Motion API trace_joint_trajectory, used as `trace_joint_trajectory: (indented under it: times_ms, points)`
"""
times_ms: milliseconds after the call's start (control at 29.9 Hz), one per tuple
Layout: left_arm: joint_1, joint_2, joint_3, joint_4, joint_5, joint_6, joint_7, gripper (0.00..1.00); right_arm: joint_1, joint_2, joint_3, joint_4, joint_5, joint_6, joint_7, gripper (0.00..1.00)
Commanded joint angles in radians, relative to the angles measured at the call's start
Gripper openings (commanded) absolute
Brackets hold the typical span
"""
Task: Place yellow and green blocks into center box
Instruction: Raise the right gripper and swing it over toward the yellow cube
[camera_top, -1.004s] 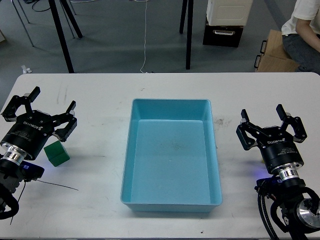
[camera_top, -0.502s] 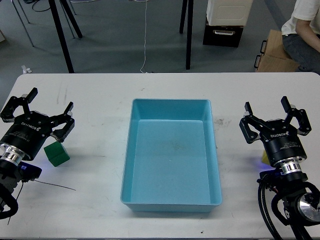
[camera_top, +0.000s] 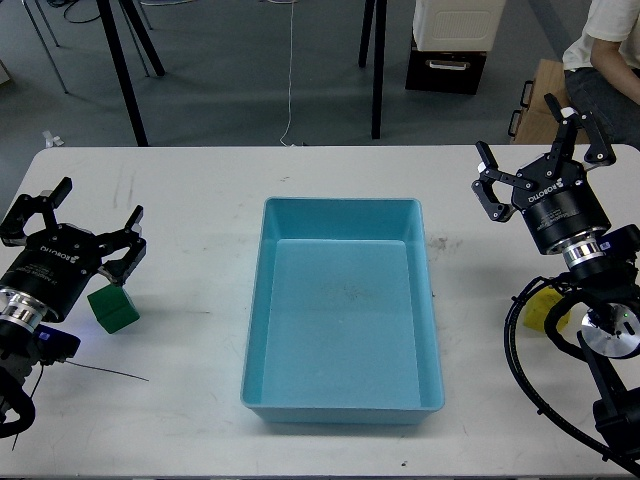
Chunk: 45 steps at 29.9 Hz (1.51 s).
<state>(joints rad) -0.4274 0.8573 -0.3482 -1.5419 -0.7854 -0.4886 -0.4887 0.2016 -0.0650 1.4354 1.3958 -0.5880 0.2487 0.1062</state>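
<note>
Stretching across nearly the whole view, the white table (camera_top: 200, 200) carries everything, and the blue box (camera_top: 343, 305) sits at its middle, open at the top with nothing visible inside but a few faint scuffs on its floor.

Off to the box's right, the right arm rises from the near edge, and the right gripper (camera_top: 540, 150) at its far end stands up by the table's back edge, level with the box's far rim, its 2 fingers spread wide with nothing between them. On the box's left, well apart from it, the left gripper (camera_top: 70, 225) is held well above the table with its fingers also spread wide and nothing held.

Just beside that left gripper, on its near side and a little toward the box, the green block (camera_top: 113, 308) rests on the table; no fingertip touches it. To the right of the box, near the table's right edge, the yellow block (camera_top: 543, 310) lies on the surface, partly hidden behind the right arm's black cable.
</note>
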Motion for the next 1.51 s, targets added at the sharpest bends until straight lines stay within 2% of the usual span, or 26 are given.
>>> trace_joint_trajectory:
  times_ms: [0, 167, 335, 502, 569, 669, 904, 1171, 1272, 1472]
  points:
    - [-0.001, 0.000, 0.000, 0.002, 0.001, 0.000, 0.000, 1.00, 0.106, -0.007, -0.006, -0.072, -0.131, -0.005, 0.003, 0.99]
    - [-0.001, 0.000, 0.000, 0.002, 0.001, 0.000, 0.000, 1.00, 0.278, -0.013, -0.033, -0.208, -0.203, -0.043, 0.003, 0.98]
    - [0.001, 0.000, 0.000, 0.009, 0.001, 0.000, 0.000, 1.00, 0.481, -0.015, -0.117, -0.337, -0.295, -0.190, 0.003, 0.98]
    - [0.001, 0.000, 0.001, 0.014, 0.001, 0.000, 0.000, 1.00, 0.662, -0.058, -0.274, -0.452, -0.469, -0.198, 0.020, 0.98]
    - [0.001, 0.000, 0.001, 0.017, 0.001, 0.000, 0.000, 1.00, 0.714, -0.062, -0.351, -0.471, -0.545, -0.200, 0.055, 0.98]
    - [0.004, 0.000, 0.003, 0.026, 0.001, 0.000, 0.000, 1.00, 0.785, -0.085, -0.496, -0.478, -0.682, -0.201, 0.142, 0.98]
    - [0.013, -0.001, 0.003, 0.037, 0.001, 0.000, 0.000, 1.00, 0.968, -0.179, -0.849, -0.483, -0.987, -0.206, 0.383, 0.98]
    - [0.015, -0.001, 0.003, 0.043, 0.001, 0.000, 0.000, 1.00, 1.219, -0.318, -1.292, -0.449, -1.089, -0.203, 0.383, 0.99]
    - [0.016, -0.001, 0.003, 0.045, 0.001, 0.000, 0.000, 1.00, 1.300, -0.430, -1.427, -0.324, -1.089, -0.198, 0.383, 0.99]
    - [0.022, -0.009, 0.003, 0.054, 0.003, 0.000, 0.000, 1.00, 1.374, -0.679, -1.550, -0.106, -1.087, -0.200, 0.383, 0.99]
